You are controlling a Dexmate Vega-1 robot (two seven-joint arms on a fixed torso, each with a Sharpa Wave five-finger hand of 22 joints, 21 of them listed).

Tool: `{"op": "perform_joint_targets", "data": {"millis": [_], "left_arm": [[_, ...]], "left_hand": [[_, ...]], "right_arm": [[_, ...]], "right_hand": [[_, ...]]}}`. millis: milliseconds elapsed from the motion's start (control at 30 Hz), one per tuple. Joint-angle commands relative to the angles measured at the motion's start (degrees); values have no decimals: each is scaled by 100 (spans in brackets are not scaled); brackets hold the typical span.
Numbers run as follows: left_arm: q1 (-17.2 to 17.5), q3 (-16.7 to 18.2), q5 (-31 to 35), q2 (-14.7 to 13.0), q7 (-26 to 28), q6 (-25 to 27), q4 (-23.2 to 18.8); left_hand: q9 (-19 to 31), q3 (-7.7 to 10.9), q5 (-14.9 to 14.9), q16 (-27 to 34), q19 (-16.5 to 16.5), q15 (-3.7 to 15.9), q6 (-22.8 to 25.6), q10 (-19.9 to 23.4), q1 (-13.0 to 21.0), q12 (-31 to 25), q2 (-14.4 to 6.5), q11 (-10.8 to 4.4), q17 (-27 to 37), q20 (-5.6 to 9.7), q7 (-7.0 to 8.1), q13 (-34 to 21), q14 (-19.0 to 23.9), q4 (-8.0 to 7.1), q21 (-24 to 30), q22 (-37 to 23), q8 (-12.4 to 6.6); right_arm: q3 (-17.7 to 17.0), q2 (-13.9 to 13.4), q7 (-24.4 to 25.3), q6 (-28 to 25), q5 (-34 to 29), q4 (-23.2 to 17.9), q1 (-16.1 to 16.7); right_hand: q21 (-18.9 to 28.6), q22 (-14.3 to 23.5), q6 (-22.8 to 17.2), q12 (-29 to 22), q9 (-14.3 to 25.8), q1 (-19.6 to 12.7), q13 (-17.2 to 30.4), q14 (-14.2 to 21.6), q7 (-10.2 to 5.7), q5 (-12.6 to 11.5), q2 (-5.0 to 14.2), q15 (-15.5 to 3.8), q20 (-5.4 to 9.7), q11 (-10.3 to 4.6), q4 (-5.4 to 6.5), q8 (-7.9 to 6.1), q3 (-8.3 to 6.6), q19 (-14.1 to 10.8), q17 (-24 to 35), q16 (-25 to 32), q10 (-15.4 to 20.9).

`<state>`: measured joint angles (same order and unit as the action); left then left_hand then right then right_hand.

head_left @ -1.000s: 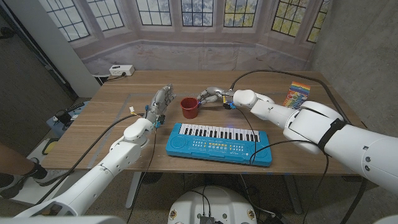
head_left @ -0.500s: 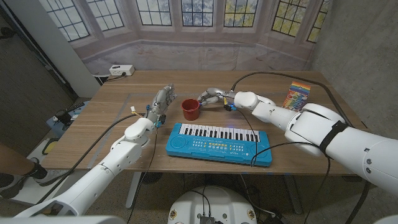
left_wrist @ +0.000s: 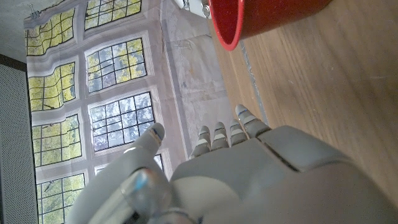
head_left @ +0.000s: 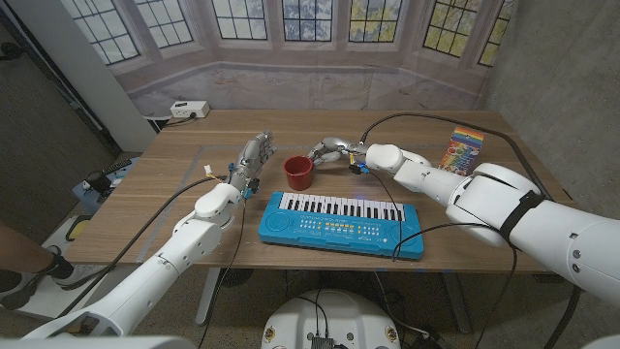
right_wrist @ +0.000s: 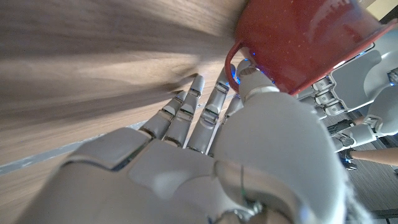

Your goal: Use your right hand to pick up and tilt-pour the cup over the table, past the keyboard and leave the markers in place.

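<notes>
We see the red cup upright on the tabletop, just behind the blue keyboard's far left corner. Our right hand sits just beside the cup on its right; in the right wrist view its fingers reach toward the handle, the thumb close under it, but we cannot tell whether they grip it or only touch. Our left hand stands on the cup's other side, near but apart, fingers spread and holding nothing. The box of markers lies near the far right edge, well apart from the cup.
</notes>
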<state>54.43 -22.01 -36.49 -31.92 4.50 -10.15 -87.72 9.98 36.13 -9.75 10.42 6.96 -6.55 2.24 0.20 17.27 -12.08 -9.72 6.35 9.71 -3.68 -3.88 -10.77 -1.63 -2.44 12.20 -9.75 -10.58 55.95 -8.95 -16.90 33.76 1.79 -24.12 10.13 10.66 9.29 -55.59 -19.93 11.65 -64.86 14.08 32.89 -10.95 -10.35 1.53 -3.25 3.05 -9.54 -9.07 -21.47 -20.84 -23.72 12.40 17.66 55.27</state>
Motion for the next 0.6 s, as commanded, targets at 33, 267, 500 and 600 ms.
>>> {"op": "perform_joint_targets", "data": {"millis": [33, 267, 500, 600], "left_arm": [[-11, -12, -14, 17, -37, -36, 46], [-47, -26, -21, 45, -83, -65, 108], [-81, -41, -22, 72, -121, -93, 169], [-98, -49, -21, 83, -139, -105, 192]], "left_hand": [[19, 31, -16, -17, 65, -19, 32, 20, -34, 3, 9, 12, 11, 6, -10, -23, 28, 14, -22, -13, -5], [20, 36, -15, -17, 68, -14, 33, 28, -35, 1, 11, 4, 11, 10, -7, -23, 30, 17, -28, -13, -3], [20, 41, -15, -18, 71, -14, 35, 34, -36, 0, 12, 0, 10, 10, -7, -23, 28, 20, -32, -13, -2], [20, 43, -15, -19, 72, -15, 35, 38, -36, -1, 11, -3, 10, 7, -10, -24, 28, 22, -34, -13, -2]], "right_arm": [[-117, -61, 25, 63, 20, -152, 72], [-204, -167, 18, 42, 36, -386, 159], [-311, -351, 14, -96, 39, -823, 294], [-357, -421, 18, -166, 41, -993, 353]], "right_hand": [[20, 11, -55, -34, 21, -54, 12, 74, 0, 16, 45, -979, 523, 16, -16, -49, 31, -132, 23, 23, 75], [20, 11, -78, -31, 24, -57, 12, 88, 26, 16, 40, -980, 533, 23, -19, -58, 49, -146, 22, 17, 82], [19, 11, -87, -33, 27, -59, 7, 103, 33, 16, 48, -977, 537, 27, -16, -60, 59, -155, 19, 9, 109], [18, 11, -88, -32, 29, -65, 7, 107, 38, 16, 49, -982, 538, 20, -19, -61, 63, -158, 19, 6, 111]]}}
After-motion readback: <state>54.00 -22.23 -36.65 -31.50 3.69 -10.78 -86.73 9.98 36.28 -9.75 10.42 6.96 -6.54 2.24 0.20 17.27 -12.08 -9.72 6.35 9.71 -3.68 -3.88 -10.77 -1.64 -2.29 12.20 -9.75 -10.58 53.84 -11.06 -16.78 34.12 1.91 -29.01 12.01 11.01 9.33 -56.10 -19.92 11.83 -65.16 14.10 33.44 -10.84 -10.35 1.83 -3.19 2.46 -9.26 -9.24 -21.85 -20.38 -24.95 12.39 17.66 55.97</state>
